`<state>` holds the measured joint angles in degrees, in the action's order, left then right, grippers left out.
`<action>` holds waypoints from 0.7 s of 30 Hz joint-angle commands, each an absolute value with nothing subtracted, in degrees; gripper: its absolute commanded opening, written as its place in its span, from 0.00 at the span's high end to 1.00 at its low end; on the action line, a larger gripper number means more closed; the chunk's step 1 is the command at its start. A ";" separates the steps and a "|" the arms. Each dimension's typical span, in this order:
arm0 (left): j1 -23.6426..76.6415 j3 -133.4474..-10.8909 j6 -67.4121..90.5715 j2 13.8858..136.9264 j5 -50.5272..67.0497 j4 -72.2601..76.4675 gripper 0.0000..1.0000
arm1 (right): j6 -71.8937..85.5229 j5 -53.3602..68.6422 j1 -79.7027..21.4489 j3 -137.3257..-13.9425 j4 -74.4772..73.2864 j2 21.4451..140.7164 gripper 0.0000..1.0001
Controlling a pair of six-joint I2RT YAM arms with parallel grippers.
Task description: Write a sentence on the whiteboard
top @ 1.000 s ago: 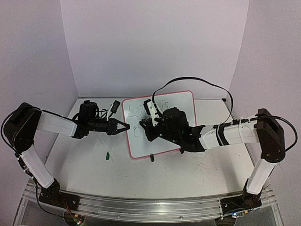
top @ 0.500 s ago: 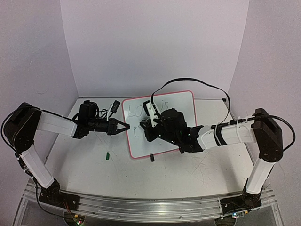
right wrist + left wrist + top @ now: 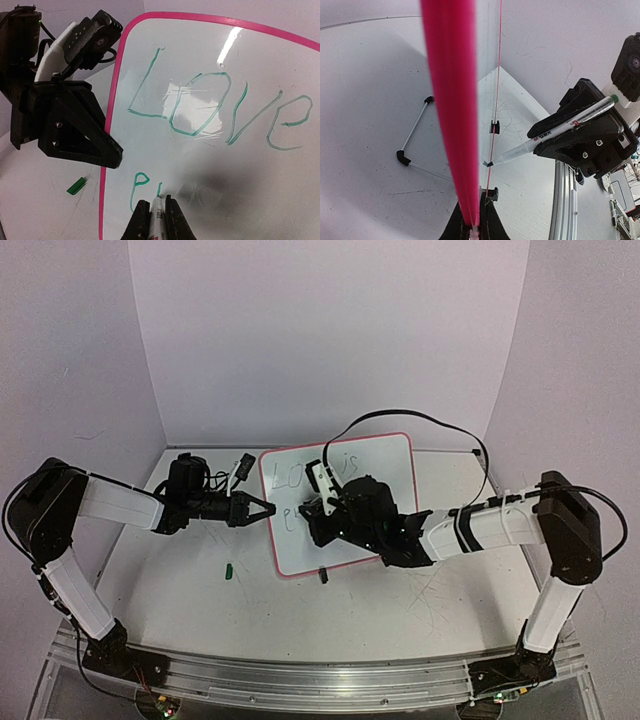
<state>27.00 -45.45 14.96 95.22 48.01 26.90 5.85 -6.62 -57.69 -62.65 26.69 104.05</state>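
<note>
Nearest, the right gripper (image 3: 156, 222) is clenched round a pen (image 3: 555, 131), its tip against the whiteboard (image 3: 260, 175) propped mid-table; the left gripper (image 3: 472, 227) pinches the board's pink edge. Press too hard and the board could skid, or the stroke smear. From above, the arm hides most of the sentence (image 3: 200, 107); its second line is barely legible.

Table (image 3: 200, 610), white, scuffed with faint marks; enclosed on three sides by pale lilac panels (image 3: 320, 330) (evenly lit); aluminium rail (image 3: 320, 681) mounted along near edge.
</note>
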 commanded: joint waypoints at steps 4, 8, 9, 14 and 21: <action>26.89 -47.79 11.87 95.29 43.53 26.02 1.00 | 8.26 -7.47 -57.83 -59.75 26.23 103.45 1.00; 26.89 -47.77 11.86 95.33 43.51 26.00 1.00 | 8.68 -7.41 -57.96 -59.28 26.27 103.47 1.00; 26.89 -47.79 11.85 95.36 43.53 25.97 1.00 | 8.70 -7.45 -57.97 -59.35 26.26 103.52 1.00; 26.90 -47.79 11.87 95.28 43.51 25.91 1.00 | 8.13 -8.66 -57.89 -61.18 26.87 103.57 1.00; 26.91 -47.63 11.80 94.94 43.38 25.88 1.00 | 7.19 -10.39 -57.62 -64.35 27.64 104.76 1.00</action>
